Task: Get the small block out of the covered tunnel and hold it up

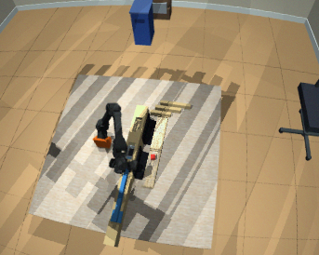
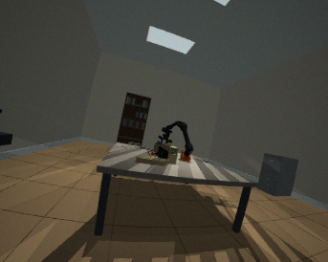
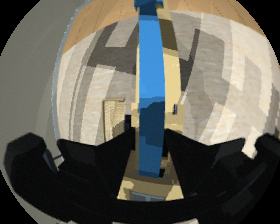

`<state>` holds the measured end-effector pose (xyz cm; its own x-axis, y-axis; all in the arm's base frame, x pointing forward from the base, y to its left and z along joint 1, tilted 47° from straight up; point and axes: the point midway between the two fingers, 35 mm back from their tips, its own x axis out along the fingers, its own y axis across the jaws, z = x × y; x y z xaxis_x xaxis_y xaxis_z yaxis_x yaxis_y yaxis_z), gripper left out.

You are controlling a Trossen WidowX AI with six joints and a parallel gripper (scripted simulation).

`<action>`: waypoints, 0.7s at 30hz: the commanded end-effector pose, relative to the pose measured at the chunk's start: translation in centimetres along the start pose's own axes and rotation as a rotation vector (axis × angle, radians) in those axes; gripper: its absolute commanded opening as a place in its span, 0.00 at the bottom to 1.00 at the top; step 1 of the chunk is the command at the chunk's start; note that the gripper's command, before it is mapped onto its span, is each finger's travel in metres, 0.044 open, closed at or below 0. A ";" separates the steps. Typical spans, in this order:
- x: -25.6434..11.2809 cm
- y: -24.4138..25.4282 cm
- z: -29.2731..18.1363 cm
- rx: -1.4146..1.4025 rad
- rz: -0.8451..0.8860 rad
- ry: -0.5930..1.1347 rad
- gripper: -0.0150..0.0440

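Observation:
The beige tunnel (image 1: 137, 132) (image 2: 173, 152) stands in the middle of the table. A long blue handle (image 1: 121, 197) (image 3: 151, 60) sticks out of its near end, along a beige strip (image 1: 112, 235) (image 3: 173, 80). My gripper (image 3: 149, 131) is over the handle close to the tunnel's end. Its dark fingers stand on either side of the blue bar, partly closed, with what looks like a narrow gap at each side, so I see it as open. Whether a finger touches the bar is hard to tell. The small block inside the tunnel is not visible.
Several loose rods (image 1: 179, 105) lie beyond the tunnel's far end. A pale board (image 1: 149, 181) (image 3: 113, 119) with a small red piece (image 1: 152, 157) lies beside the tunnel. Black parts (image 1: 149, 131) stand along that side. The arm's orange base (image 1: 102, 141) (image 2: 185, 156) is on the other side.

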<state>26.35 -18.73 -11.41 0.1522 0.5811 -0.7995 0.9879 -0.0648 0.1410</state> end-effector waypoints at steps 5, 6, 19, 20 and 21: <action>0.0 0.0 0.0 -0.001 0.000 0.000 0.34; 0.0 0.0 0.1 -0.001 0.000 0.000 0.30; 0.9 -0.1 3.6 0.004 0.000 0.002 0.25; 0.9 -0.1 3.9 0.005 0.000 0.003 0.25; 1.0 -0.1 4.2 0.005 0.000 0.003 0.25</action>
<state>26.09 -20.50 -13.30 0.1342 0.5905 -0.7958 0.9906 -0.0584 0.1237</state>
